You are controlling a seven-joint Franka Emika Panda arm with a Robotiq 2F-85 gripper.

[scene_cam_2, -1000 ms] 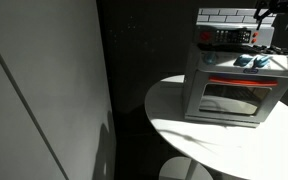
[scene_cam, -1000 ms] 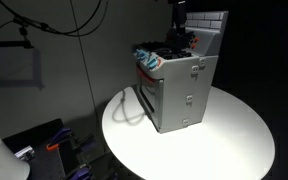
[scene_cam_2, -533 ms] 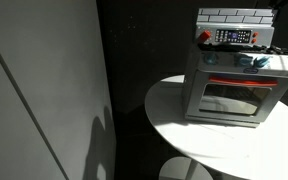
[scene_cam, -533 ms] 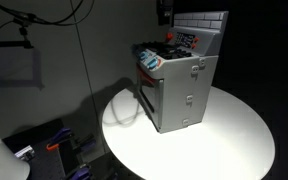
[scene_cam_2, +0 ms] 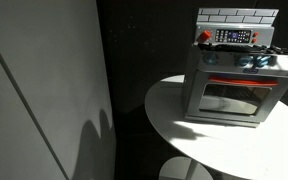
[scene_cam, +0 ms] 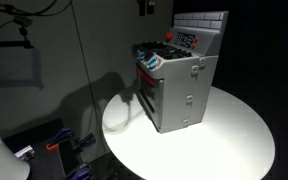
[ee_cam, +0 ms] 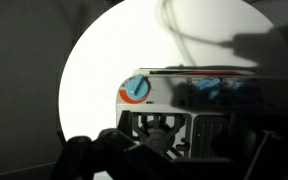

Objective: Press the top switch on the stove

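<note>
The small grey toy stove (scene_cam: 182, 88) stands on the round white table (scene_cam: 234, 140), with its white tiled back panel and its control strip (scene_cam: 187, 40) showing. It shows in both exterior views; an exterior view (scene_cam_2: 231, 85) faces its oven door, a red knob (scene_cam_2: 205, 37) and a button panel (scene_cam_2: 234, 37). My gripper (scene_cam: 144, 5) is just visible at the top edge, up and away from the stove. In the wrist view my gripper (ee_cam: 174, 148) looks down on the stove top (ee_cam: 184, 100); its dark fingers stand apart and hold nothing.
Blue knobs sit on the stove's front panel. A cable's shadow loops on the table beside the stove's door. A pale wall (scene_cam_2: 44, 90) fills one side, and a dark backdrop lies behind the stove.
My gripper has lifted off the stove's back panel and moved up and sideways, away from the controls. It has left the view that faces the oven door. The stove has not moved.
</note>
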